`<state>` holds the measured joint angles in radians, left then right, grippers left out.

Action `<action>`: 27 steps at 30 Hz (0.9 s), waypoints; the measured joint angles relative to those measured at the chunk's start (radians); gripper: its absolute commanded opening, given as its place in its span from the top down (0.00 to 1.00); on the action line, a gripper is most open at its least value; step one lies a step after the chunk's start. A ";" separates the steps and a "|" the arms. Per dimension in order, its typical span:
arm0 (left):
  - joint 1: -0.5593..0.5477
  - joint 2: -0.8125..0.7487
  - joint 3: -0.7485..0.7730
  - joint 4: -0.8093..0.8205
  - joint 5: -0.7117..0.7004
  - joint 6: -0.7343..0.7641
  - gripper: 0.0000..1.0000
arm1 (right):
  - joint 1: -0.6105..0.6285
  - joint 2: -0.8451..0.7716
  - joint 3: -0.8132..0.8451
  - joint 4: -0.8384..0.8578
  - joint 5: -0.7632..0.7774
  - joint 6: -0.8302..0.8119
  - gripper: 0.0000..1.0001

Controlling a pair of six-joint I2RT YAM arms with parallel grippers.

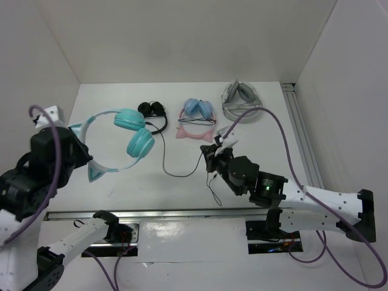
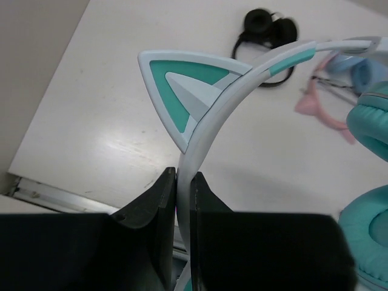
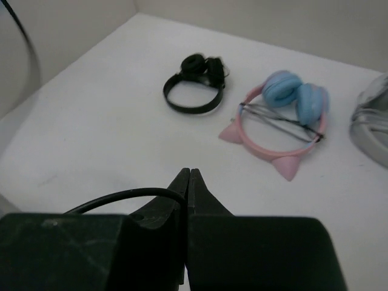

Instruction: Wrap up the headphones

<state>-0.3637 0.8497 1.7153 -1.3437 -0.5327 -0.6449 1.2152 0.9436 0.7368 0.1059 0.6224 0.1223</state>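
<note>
1. Now, the headphones point(image 1: 134, 136) are at the left side of the worktop point(image 1: 182, 188). Your left claw point(image 2: 182, 179) is pinched tight on the thin white-and-teal headband point(image 2: 242, 79), just below one cat ear point(image 2: 182, 91).
2. Your right claw point(image 3: 188, 179) is pressed closed with the thin black cable point(image 3: 121, 195) going in between its tips, so it looks like it holds the cable. In the top view the cable runs from the teal cups across the worktop to that claw point(image 1: 212, 154).
3. The headphones look light. The headband is hard plastic and smooth, so it may slip or twist in a narrow pinch. Your spot near the ear is good, because the ear can stop it sliding.
4. The cups point(image 1: 140, 144) are soft and round. Do not grab them; they would squash and roll.
5. The cable is floppy and very thin. Hold it firmly but pull gently, or it could slip out or tug hard on the cup it joins.
6. Wind it near the headband or cups, and keep some slack.
7. Stay away from the black pair point(image 1: 151, 110) and the pink pair point(image 1: 197, 118) close by.
</note>
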 measured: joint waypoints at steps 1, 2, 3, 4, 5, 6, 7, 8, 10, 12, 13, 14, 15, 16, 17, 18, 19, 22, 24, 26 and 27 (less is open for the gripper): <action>0.000 0.007 -0.051 0.011 -0.023 0.014 1.00 | 0.011 -0.003 0.056 -0.047 0.043 0.003 1.00; 0.000 0.013 -0.101 0.027 -0.047 0.022 1.00 | 0.027 -0.004 0.121 -0.102 0.106 0.005 1.00; -0.001 0.022 -0.144 0.038 -0.069 0.030 1.00 | 0.043 -0.005 0.175 -0.141 0.154 0.006 1.00; -0.003 0.033 -0.184 0.049 -0.094 0.038 1.00 | 0.060 -0.004 0.225 -0.177 0.202 0.003 1.00; -0.008 0.042 -0.216 0.063 -0.120 0.048 1.00 | 0.079 -0.003 0.269 -0.212 0.247 -0.004 1.00; -0.014 0.058 -0.248 0.077 -0.128 0.059 1.00 | 0.094 -0.001 0.303 -0.245 0.285 -0.013 1.00; -0.021 0.071 -0.274 0.099 -0.133 0.075 1.00 | 0.108 0.004 0.338 -0.277 0.319 -0.025 1.00; -0.027 0.083 -0.304 0.130 -0.130 0.101 1.00 | 0.117 0.011 0.365 -0.306 0.348 -0.039 1.00; -0.051 0.101 -0.360 0.185 -0.106 0.149 1.00 | 0.125 0.029 0.414 -0.364 0.380 -0.068 1.00; -0.092 0.124 -0.393 0.224 -0.088 0.192 1.00 | 0.126 0.048 0.450 -0.412 0.389 -0.093 1.00; -0.117 0.132 -0.409 0.244 -0.077 0.207 1.00 | 0.129 0.055 0.464 -0.432 0.384 -0.106 1.00; -0.145 0.141 -0.423 0.266 -0.066 0.227 1.00 | 0.131 0.059 0.475 -0.446 0.377 -0.116 1.00; -0.177 0.151 -0.436 0.290 -0.050 0.249 1.00 | 0.133 0.063 0.485 -0.464 0.360 -0.130 1.00; -0.205 0.158 -0.450 0.314 -0.037 0.263 1.00 | 0.134 0.064 0.493 -0.479 0.332 -0.144 1.00; -0.236 0.166 -0.464 0.336 -0.020 0.279 1.00 | 0.135 0.066 0.499 -0.489 0.312 -0.152 1.00; -0.269 0.175 -0.476 0.355 -0.006 0.298 1.00 | 0.135 0.068 0.503 -0.497 0.288 -0.163 1.00; -0.294 0.184 -0.484 0.371 0.004 0.309 1.00 | 0.135 0.071 0.507 -0.506 0.259 -0.174 1.00; -0.390 0.224 -0.499 0.410 0.018 0.351 1.00 | 0.135 0.082 0.531 -0.539 0.185 -0.199 1.00; -0.470 0.262 -0.505 0.434 0.016 0.375 1.00 | 0.135 0.090 0.557 -0.555 0.150 -0.212 1.00; -0.568 0.309 -0.518 0.470 0.014 0.402 1.00 | 0.135 0.095 0.587 -0.565 0.124 -0.229 1.00; -0.618 0.330 -0.527 0.488 0.016 0.412 1.00 | 0.135 0.096 0.599 -0.566 0.119 -0.237 1.00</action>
<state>-0.9821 1.1793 1.1881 -0.8555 -0.5171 -0.2325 1.3506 1.0397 1.3357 -0.4599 0.7414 -0.1146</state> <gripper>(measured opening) 0.214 0.012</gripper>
